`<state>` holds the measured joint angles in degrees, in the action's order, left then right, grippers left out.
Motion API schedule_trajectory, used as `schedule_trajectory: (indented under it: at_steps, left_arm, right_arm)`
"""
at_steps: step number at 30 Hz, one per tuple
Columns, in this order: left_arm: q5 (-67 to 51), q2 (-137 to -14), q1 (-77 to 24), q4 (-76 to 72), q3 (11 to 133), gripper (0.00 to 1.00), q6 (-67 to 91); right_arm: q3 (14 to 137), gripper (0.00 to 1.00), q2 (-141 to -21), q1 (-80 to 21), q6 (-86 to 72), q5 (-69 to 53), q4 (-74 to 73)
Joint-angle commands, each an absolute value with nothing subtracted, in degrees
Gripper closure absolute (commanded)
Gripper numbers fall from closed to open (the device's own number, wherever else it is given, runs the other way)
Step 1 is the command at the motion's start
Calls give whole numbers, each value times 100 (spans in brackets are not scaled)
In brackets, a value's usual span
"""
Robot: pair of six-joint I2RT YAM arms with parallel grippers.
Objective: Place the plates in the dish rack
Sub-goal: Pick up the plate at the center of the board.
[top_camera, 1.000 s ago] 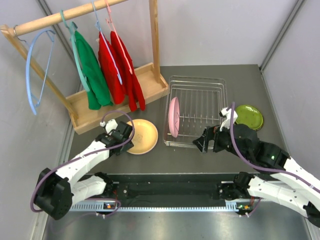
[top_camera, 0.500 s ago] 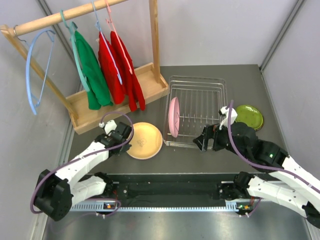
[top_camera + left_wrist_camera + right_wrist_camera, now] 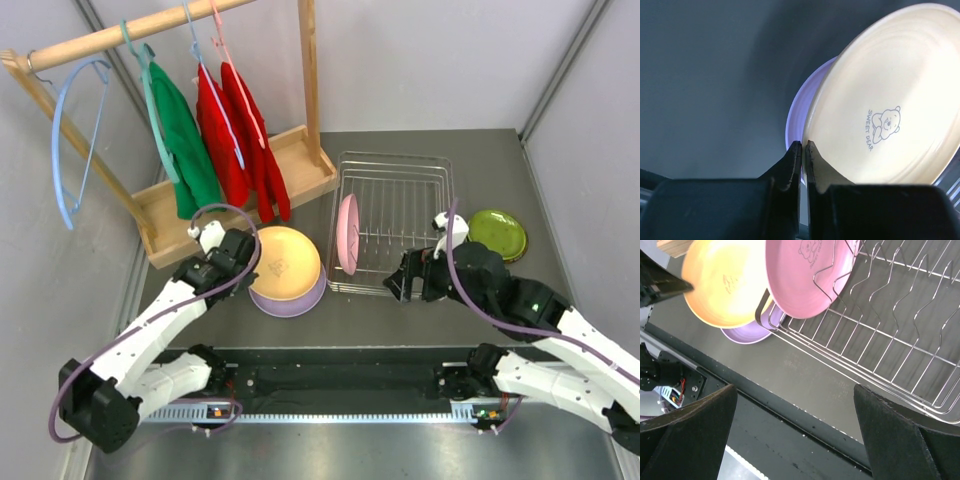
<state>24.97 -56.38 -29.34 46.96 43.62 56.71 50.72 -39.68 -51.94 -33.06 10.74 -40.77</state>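
My left gripper [image 3: 250,264] is shut on the left rim of the orange-tan plate [image 3: 286,260], which is raised and tilted. Under it a lavender plate [image 3: 293,303] lies flat on the table. In the left wrist view the fingertips [image 3: 796,150] pinch the orange-tan plate [image 3: 890,100] at its edge, with the lavender plate [image 3: 799,107] behind. A pink plate [image 3: 347,233] stands upright in the left end of the dish rack [image 3: 400,205]. A lime green plate [image 3: 498,233] lies right of the rack. My right gripper [image 3: 403,287] hovers open and holding nothing at the rack's near edge [image 3: 875,355].
A wooden clothes stand [image 3: 240,195] with green and red garments and a blue hanger [image 3: 70,150] fills the back left. Grey walls close in on both sides. The dark rail with the arm bases [image 3: 340,385] runs along the near edge.
My left gripper has closed on the orange-tan plate's rim and lifted it up and back, uncovering the lavender plate beneath. The right gripper has drifted slightly left, still open.
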Motion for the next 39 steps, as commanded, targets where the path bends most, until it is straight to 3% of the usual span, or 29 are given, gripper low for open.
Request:
schedule_trajectory:
  at_steps: [1, 14, 31, 37, 38, 39]
  left_arm:
    - [2900, -5353, -2927, 5079, 5113, 100, 5537]
    - [2857, -4588, -2927, 5933, 6372, 100, 4862]
    - [-342, -4394, -2927, 4123, 5836, 100, 4192]
    - [-1185, -4430, -2944, 3639, 5661, 100, 4069]
    - [-1274, -4438, -2944, 3595, 5643, 100, 4043]
    - [-1422, -4465, -2936, 3551, 5590, 100, 4034]
  right_arm:
    - [5343, 1, -3981, -5124, -3340, 993, -3859]
    - [5537, 1, -4570, -5019, -3445, 89, -3042]
    - [6126, 3, -5739, -4808, -3673, -342, -2277]
    - [5933, 16, -5897, -4755, -3867, -606, -2013]
    - [5907, 20, -5889, -4755, -3893, -633, -1978]
    - [5863, 30, -5880, -4755, -3911, -642, -1908]
